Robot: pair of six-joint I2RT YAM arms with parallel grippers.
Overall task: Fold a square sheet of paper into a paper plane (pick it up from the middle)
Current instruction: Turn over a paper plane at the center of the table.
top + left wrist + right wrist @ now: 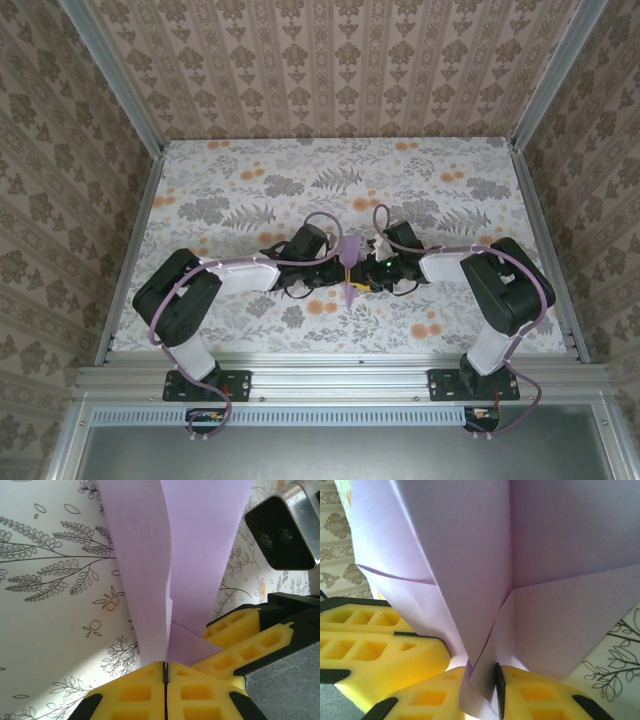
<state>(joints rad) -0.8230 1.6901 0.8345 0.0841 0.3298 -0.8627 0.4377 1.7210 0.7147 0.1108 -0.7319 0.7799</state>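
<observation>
The paper plane (349,256), a lavender sheet folded along a centre crease into a narrow pointed shape, stands upright between the two arms at mid-table. My left gripper (165,669) is shut on its lower edge, and the folded layers (195,545) rise straight from the yellow pads. My right gripper (482,687) comes in from the other side and is part open around the plane (560,555) close beside the left one. Its yellow fingers (250,640) show at the right of the left wrist view. The two grippers (345,285) (358,283) nearly touch.
The floral tablecloth (250,180) stretches behind and to both sides of the arms. Aluminium rails (130,250) border the table, with wallpapered walls beyond. The right arm's camera block (285,525) hangs close to the paper's upper right.
</observation>
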